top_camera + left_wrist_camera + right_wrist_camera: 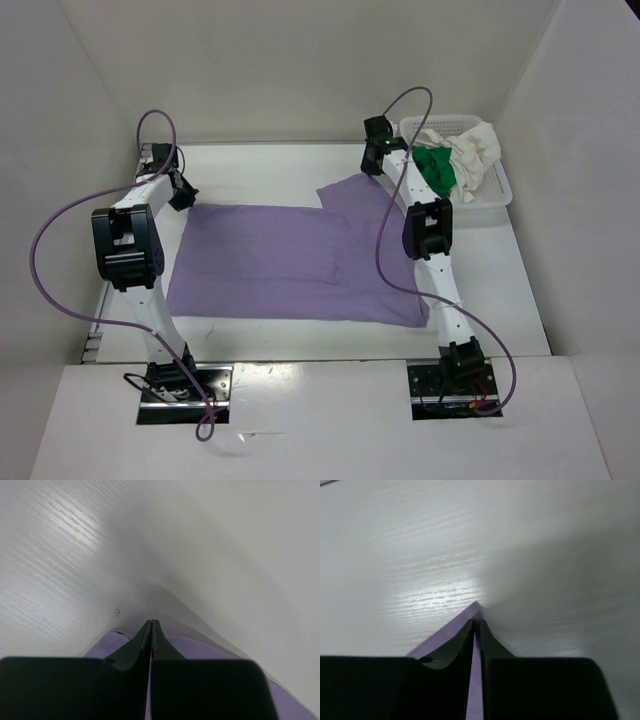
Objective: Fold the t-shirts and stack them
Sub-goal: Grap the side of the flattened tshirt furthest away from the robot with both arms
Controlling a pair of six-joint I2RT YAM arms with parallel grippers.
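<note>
While the lavender t-shirt [290,260] lies spread flat across the middle of the table [270,165], both claws sit at its far edge. At centre left of the overhead view, the left claw [183,192] is clenched on the shirt's far left corner, and cloth tents up to its tips. Just right of upper centre, the right claw [378,152] pinches the far right corner, with a lavender strip showing between its fingers [455,645]. At upper right, the green t-shirt [436,168] and the white t-shirt [478,148] lie crumpled together in the mesh basket [492,196].
</note>
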